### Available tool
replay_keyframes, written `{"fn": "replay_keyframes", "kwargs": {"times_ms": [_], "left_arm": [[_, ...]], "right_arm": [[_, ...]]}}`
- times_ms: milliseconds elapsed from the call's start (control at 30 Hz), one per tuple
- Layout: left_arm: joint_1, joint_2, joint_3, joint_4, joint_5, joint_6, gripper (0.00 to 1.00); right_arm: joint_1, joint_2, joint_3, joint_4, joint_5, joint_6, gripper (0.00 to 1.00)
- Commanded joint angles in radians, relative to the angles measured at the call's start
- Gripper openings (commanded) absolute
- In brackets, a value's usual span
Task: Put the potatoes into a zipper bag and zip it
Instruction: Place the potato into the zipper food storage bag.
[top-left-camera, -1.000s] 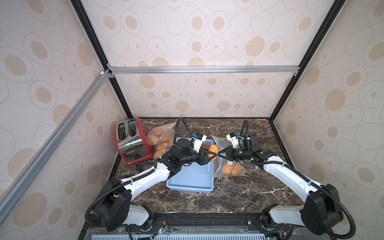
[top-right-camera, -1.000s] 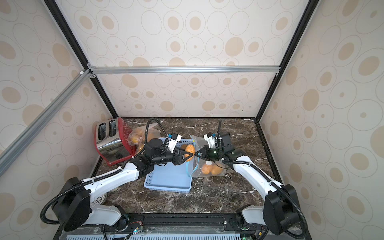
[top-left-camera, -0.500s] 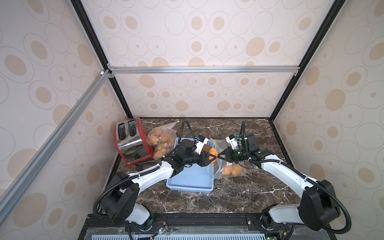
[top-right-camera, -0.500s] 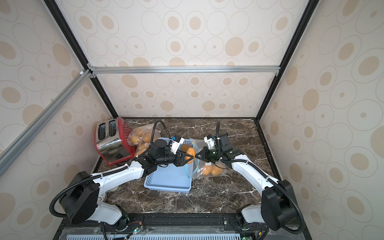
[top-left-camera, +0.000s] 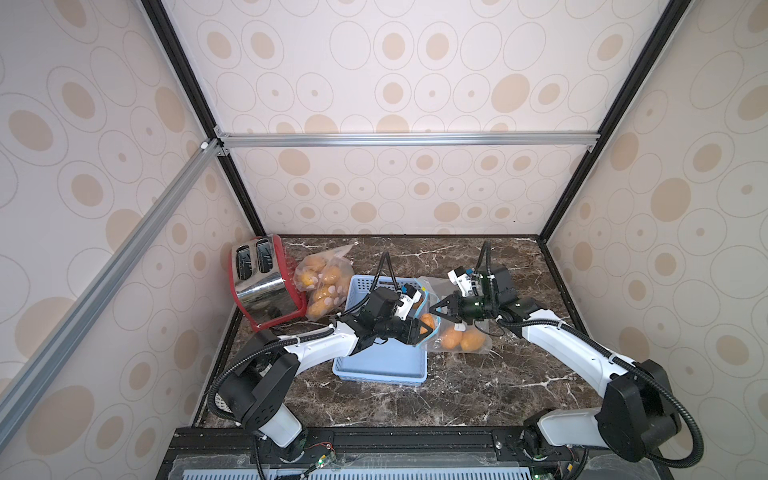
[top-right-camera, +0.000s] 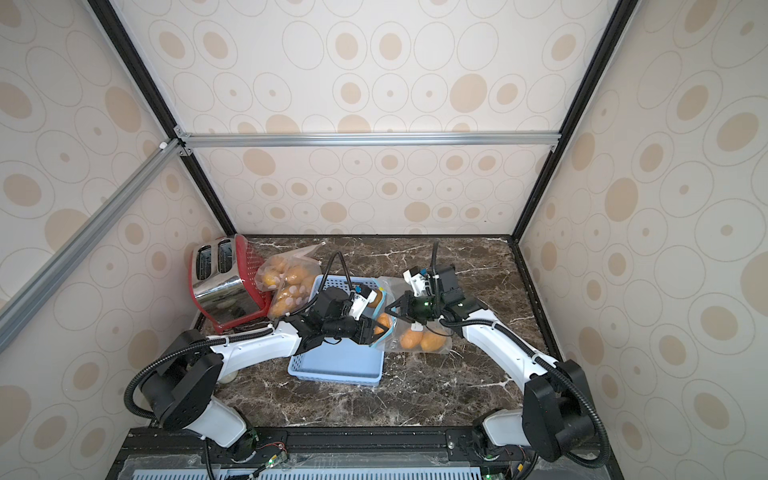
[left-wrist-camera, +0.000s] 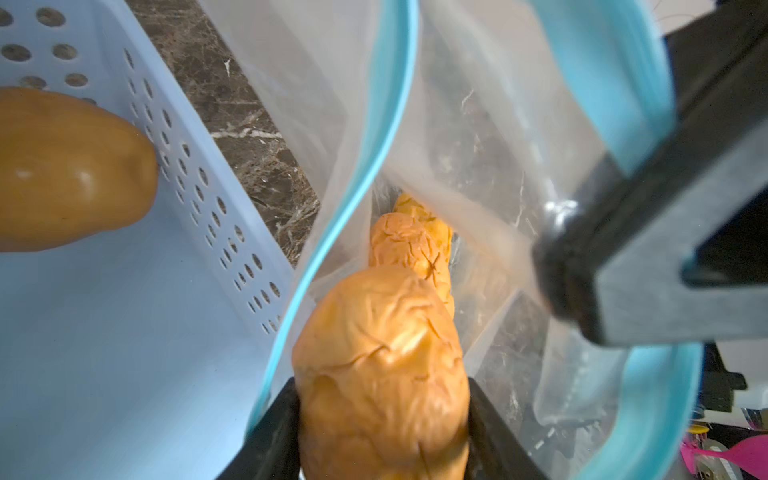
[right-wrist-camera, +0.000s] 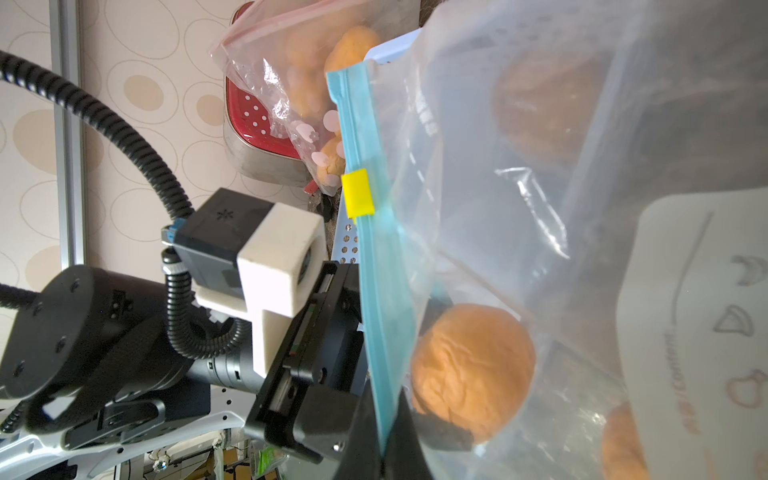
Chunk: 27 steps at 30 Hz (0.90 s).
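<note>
My left gripper (top-left-camera: 423, 329) (left-wrist-camera: 380, 388) is shut on a wrinkled orange potato (left-wrist-camera: 382, 365) (top-left-camera: 427, 322). It holds it in the mouth of the clear zipper bag (top-left-camera: 461, 332) (top-right-camera: 419, 336), just inside the blue zipper edge (left-wrist-camera: 374, 166). Two more potatoes (left-wrist-camera: 409, 241) lie deeper in the bag. My right gripper (top-left-camera: 434, 309) (right-wrist-camera: 388, 436) is shut on the bag's blue zipper edge (right-wrist-camera: 374, 291) and holds the mouth up. The yellow slider (right-wrist-camera: 357, 193) sits further along the strip. One smooth potato (left-wrist-camera: 70, 170) lies in the blue basket (top-left-camera: 382, 361).
A red and chrome toaster (top-left-camera: 264, 286) stands at the back left. A second clear bag of potatoes (top-left-camera: 324, 282) leans against it, to the left of the basket. The zipper bag lies on the marble table (top-left-camera: 478, 395) to the right of the basket.
My left gripper has carried the potato forward and down into the bag's mouth. The right gripper has stayed on the zipper edge.
</note>
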Motion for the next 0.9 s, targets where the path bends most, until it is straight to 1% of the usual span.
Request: {"fn": "replay_keyframes", "kwargs": {"times_ms": [0, 100, 200, 367, 433, 567, 700, 800, 867], "left_arm": [[-0.021, -0.026, 0.051, -0.005, 0.034, 0.017, 0.51], [-0.03, -0.035, 0.063, -0.013, 0.045, 0.021, 0.52], [-0.034, -0.04, 0.078, -0.019, 0.049, 0.019, 0.56], [-0.034, -0.017, 0.128, -0.041, -0.009, -0.021, 0.59], [-0.034, 0.004, 0.147, -0.029, -0.05, -0.054, 0.6], [-0.033, 0.059, 0.211, -0.043, -0.093, -0.069, 0.61], [-0.034, 0.092, 0.279, -0.083, -0.104, -0.054, 0.63], [-0.032, 0.083, 0.307, -0.102, -0.128, -0.041, 0.69], [-0.031, 0.077, 0.325, -0.133, -0.154, -0.025, 0.7]], "right_arm": [[0.009, -0.006, 0.016, 0.021, -0.02, 0.009, 0.0], [0.01, -0.003, 0.016, 0.024, -0.022, 0.015, 0.0], [0.012, 0.002, 0.019, 0.03, -0.029, 0.021, 0.0], [0.014, 0.005, 0.02, 0.04, -0.037, 0.032, 0.0], [0.015, 0.008, 0.022, 0.042, -0.042, 0.041, 0.0], [0.015, 0.016, 0.037, 0.017, -0.045, 0.053, 0.0], [0.014, 0.011, 0.052, -0.016, -0.042, 0.068, 0.0], [0.015, 0.008, 0.062, -0.035, -0.04, 0.075, 0.0], [0.015, 0.003, 0.067, -0.043, -0.04, 0.081, 0.0]]}}
